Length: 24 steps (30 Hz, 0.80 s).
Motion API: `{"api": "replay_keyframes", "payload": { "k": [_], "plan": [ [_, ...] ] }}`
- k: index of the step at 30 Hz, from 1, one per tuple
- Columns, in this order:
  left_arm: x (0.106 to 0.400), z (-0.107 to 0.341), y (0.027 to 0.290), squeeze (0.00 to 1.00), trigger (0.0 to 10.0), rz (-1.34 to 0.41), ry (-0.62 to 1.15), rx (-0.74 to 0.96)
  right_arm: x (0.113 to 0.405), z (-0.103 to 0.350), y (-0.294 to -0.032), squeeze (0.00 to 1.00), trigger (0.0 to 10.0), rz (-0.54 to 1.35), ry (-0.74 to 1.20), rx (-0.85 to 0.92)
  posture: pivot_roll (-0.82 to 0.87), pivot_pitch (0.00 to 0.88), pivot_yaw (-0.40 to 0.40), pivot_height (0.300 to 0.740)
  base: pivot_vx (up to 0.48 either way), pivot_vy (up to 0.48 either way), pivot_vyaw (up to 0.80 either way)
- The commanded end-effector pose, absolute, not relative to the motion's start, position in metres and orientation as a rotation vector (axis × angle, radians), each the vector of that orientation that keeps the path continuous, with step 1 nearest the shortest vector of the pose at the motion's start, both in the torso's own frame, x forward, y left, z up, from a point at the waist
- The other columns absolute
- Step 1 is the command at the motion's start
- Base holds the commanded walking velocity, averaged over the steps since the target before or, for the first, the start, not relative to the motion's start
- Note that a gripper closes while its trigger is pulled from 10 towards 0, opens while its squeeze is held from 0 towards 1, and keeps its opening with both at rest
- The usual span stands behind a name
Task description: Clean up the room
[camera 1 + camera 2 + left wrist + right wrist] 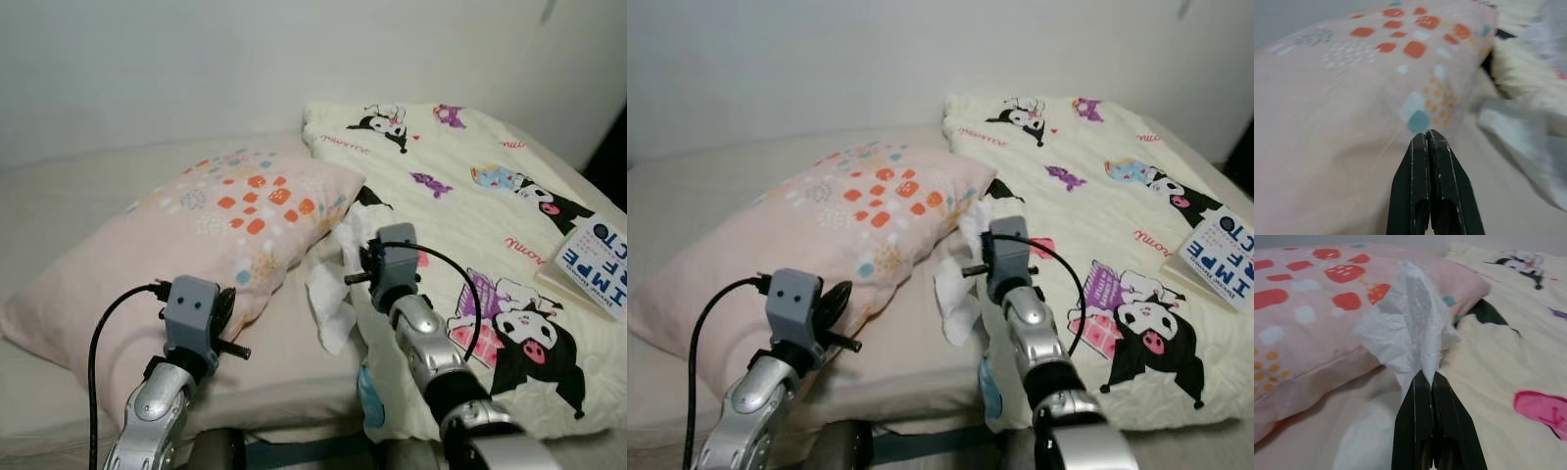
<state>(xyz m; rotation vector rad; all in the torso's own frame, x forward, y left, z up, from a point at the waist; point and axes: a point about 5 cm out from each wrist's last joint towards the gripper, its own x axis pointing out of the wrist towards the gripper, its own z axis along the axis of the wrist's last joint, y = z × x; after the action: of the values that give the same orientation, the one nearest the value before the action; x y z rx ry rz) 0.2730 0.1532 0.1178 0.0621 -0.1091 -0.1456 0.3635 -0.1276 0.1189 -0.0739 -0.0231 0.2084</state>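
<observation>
On the bed, between the pink pillow [196, 245] and the cartoon-printed quilt [480, 225], the right gripper [1431, 374] has its black fingers clenched on a crumpled white tissue [1408, 328], which stands up above the tips. More white paper [328, 294] lies below, its lower part hidden behind the arm. Beside the pillow's edge, the left gripper [1427, 134] is pressed closed on nothing. At the quilt's far side a book [596, 262] is cut off by the frame.

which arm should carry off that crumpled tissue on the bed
Right. The right end effector is shut on the white tissue, lifted between the pink pillow and the cartoon blanket. The left end effector is shut with nothing in it, by the pillow.
</observation>
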Motion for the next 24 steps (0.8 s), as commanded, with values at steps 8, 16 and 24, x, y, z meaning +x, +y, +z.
{"api": "replay_keyframes", "payload": {
  "k": [8, 16, 24],
  "plan": [
    [0.275, 0.101, 0.159, 0.0, 10.0, 0.051, -0.044, 0.052, 0.348, 0.097, -0.135, 0.0, 10.0, 0.126, 0.019, -0.123, 0.04, 0.106, -0.028, 0.592, 0.0, 0.0, 0.0],
    [0.273, 0.102, 0.15, 0.0, 10.0, 0.033, -0.059, 0.049, 0.339, 0.087, -0.142, 0.0, 10.0, 0.093, 0.064, -0.118, 0.03, 0.105, -0.03, 0.617, 0.0, 0.0, 0.0],
    [0.276, 0.106, 0.151, 0.0, 10.0, 0.047, -0.078, 0.045, 0.338, 0.086, -0.141, 0.0, 10.0, 0.092, 0.079, -0.114, 0.04, 0.1, -0.033, 0.647, 0.0, 0.0, 0.0]
  ]
}}
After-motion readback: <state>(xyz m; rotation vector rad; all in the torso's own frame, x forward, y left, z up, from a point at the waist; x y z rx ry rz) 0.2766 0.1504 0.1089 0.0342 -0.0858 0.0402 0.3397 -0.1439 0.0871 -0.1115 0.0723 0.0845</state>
